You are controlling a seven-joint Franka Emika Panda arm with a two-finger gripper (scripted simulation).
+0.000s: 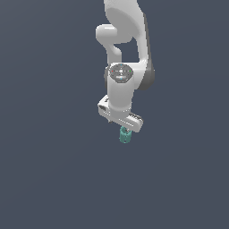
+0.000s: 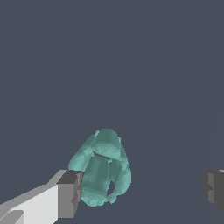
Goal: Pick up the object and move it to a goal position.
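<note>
The arm reaches down from the top of the exterior view with its wrist pointed at the plain grey floor, and the gripper hangs nearly over the object, but the approach is not done: centring and lowering the gripper, then grasp, lift and carry to the goal are left. In the wrist view the fingers stand spread wide, the teal object lying towards one pad, well apart from the other, and not yet pinched
</note>
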